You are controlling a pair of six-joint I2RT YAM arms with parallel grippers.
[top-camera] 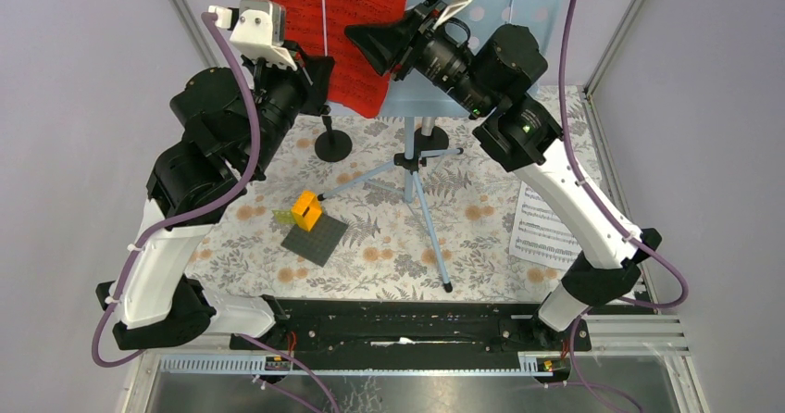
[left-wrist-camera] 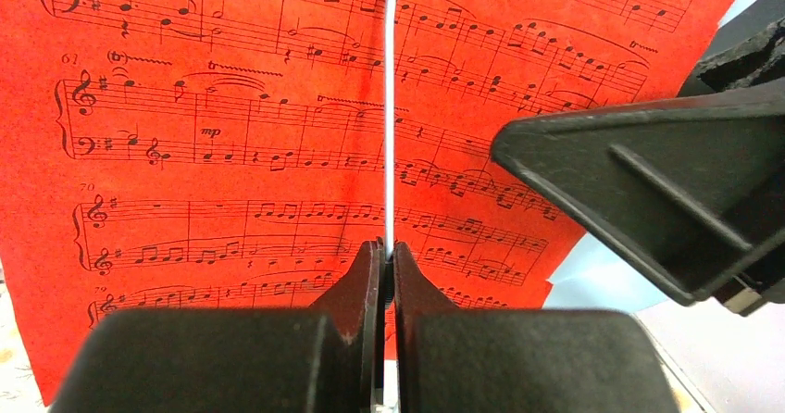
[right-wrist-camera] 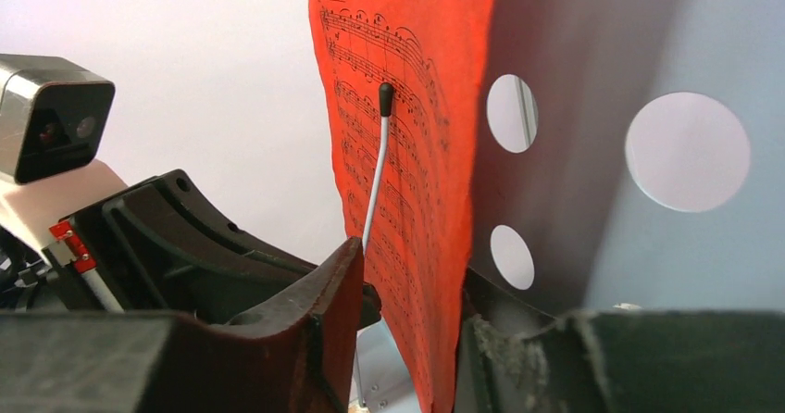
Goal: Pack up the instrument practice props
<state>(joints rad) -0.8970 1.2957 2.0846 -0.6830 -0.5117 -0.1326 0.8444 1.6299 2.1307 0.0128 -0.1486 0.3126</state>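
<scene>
The red music sheet (top-camera: 278,6) (left-wrist-camera: 231,154) (right-wrist-camera: 407,154) hangs on the pale-blue perforated holder (top-camera: 542,10) (right-wrist-camera: 602,246), which stands on tripod legs (top-camera: 428,211). A thin white retainer rod (top-camera: 323,15) (left-wrist-camera: 390,107) (right-wrist-camera: 373,181) with a black tip lies across the sheet. My left gripper (top-camera: 313,68) (left-wrist-camera: 387,257) is shut on that rod's lower part. My right gripper (top-camera: 366,47) (right-wrist-camera: 412,279) is open, its jaws either side of the red sheet's right edge, with a gap showing at the left finger. A white music sheet (top-camera: 542,228) lies on the table at the right.
A black round-based mic mount (top-camera: 333,143) stands behind the left arm's wrist. An orange brick (top-camera: 306,209) sits on a dark grey studded plate (top-camera: 317,242) mid-table. The two grippers are close together at the stand, the right one (left-wrist-camera: 648,181) filling the left wrist view's right side.
</scene>
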